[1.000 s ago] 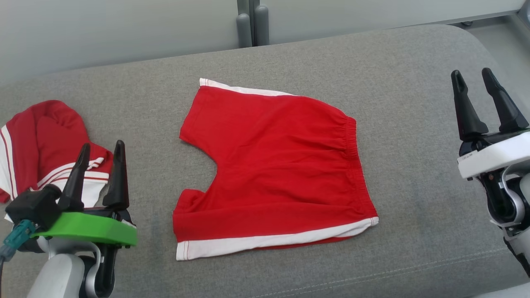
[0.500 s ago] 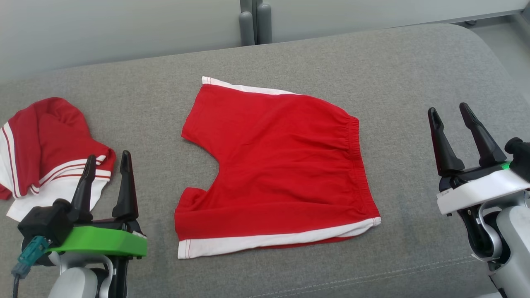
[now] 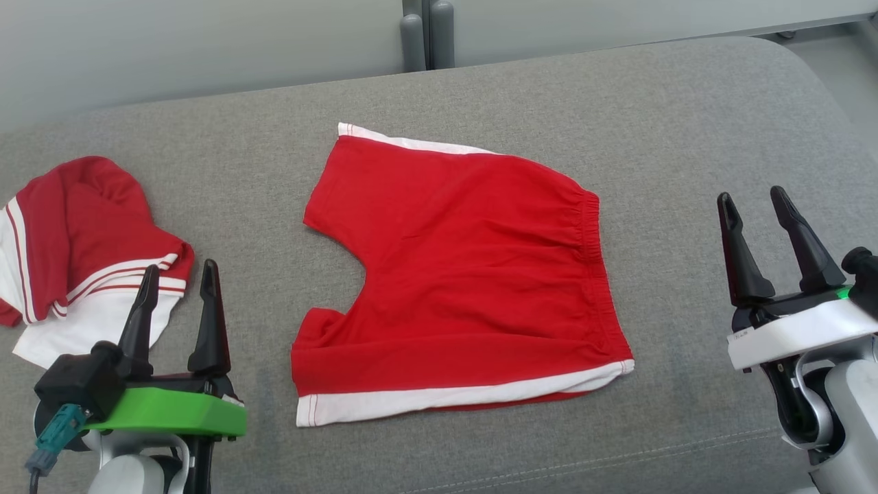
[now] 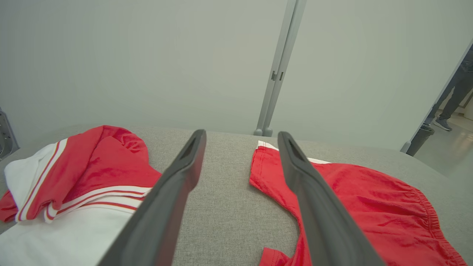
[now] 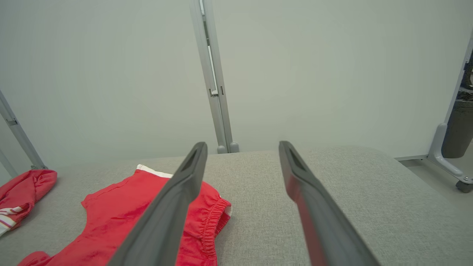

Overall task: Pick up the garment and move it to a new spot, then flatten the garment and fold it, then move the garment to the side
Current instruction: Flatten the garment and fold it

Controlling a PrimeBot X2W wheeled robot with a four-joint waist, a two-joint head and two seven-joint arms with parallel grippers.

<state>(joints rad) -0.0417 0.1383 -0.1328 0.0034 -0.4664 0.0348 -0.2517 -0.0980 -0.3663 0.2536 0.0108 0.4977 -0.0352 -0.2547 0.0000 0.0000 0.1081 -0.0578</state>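
Observation:
The garment (image 3: 466, 274), a pair of red shorts with white side stripes, lies spread flat in the middle of the grey cushion (image 3: 686, 137), waistband to the right. My left gripper (image 3: 180, 267) is open and empty at the lower left, clear of the shorts' leg hems. In the left wrist view its fingers (image 4: 241, 133) frame bare cushion, with the shorts (image 4: 369, 207) to the right. My right gripper (image 3: 751, 195) hangs open and empty to the right of the waistband. The right wrist view has its fingers (image 5: 242, 144) over bare cushion and the shorts (image 5: 122, 218) at lower left.
A second red and white garment (image 3: 75, 240) lies crumpled at the cushion's left end, just beyond my left gripper. Grey partition posts (image 3: 425, 34) stand behind the cushion. A person's legs (image 4: 451, 99) show in a doorway far right.
Both grippers have drawn back toward the near edge, the right one much further and slightly inward. Both stay open. The shorts have not moved on the cushion.

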